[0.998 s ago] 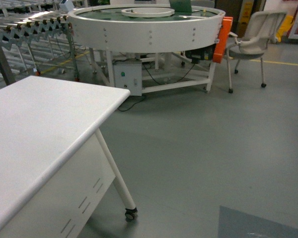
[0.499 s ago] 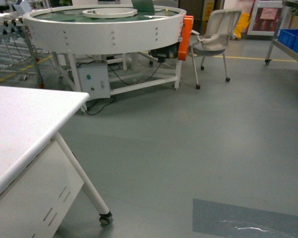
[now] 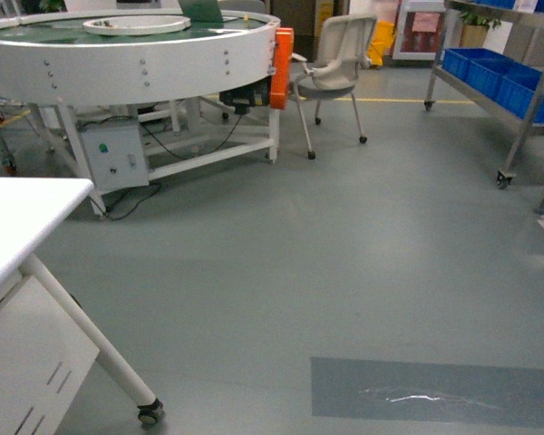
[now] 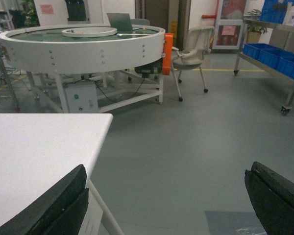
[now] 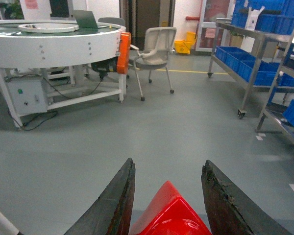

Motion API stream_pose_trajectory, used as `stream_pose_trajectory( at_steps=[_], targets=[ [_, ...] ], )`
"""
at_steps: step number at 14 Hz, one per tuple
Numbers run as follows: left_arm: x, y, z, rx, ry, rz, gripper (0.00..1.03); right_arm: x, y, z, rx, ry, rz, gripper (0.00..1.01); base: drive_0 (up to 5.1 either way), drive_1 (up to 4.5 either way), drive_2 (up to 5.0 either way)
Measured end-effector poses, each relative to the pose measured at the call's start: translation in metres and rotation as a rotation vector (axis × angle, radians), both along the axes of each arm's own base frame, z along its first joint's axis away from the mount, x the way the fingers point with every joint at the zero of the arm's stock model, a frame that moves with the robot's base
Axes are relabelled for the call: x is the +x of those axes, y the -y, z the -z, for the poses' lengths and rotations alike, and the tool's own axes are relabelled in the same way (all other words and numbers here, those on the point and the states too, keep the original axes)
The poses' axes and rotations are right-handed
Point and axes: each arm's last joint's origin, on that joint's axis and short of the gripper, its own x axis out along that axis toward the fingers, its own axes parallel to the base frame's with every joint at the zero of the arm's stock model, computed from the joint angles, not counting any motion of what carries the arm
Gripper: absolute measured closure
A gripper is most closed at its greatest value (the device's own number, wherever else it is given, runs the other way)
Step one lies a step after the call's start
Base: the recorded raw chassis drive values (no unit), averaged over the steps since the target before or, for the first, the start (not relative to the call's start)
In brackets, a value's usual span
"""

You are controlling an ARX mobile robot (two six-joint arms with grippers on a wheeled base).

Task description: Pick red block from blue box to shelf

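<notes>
Red block [image 5: 169, 213] at bottom centre of right wrist view, wedged between dark fingers of right gripper [image 5: 167, 205]: held for carrying to shelf. Left gripper [image 4: 166, 196] spread wide, empty, spare for now. Steel shelf [image 5: 264, 73] with dark blue crates [image 5: 245, 61] at right edge, well apart. White tabletop [image 3: 18, 217] lower left. Blue box not visible apart from the crates.
</notes>
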Motion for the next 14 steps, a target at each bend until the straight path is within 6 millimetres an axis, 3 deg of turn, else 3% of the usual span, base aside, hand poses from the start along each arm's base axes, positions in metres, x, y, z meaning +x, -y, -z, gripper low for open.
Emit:
stream_pose_trajectory(
  at_steps=[4, 14],
  targets=[
    [0.0000, 0.0000, 0.0000, 0.000, 0.000, 0.000, 0.05, 0.0000, 0.0000, -0.0001, 0.000, 0.001, 0.000, 0.65, -1.5, -1.49, -1.5],
    [0.0000, 0.0001, 0.0000, 0.000, 0.000, 0.001, 0.05, 0.0000, 0.0000, 0.0000, 0.000, 0.000, 0.000, 0.65, -0.1, 4.09, -4.3]
  ],
)
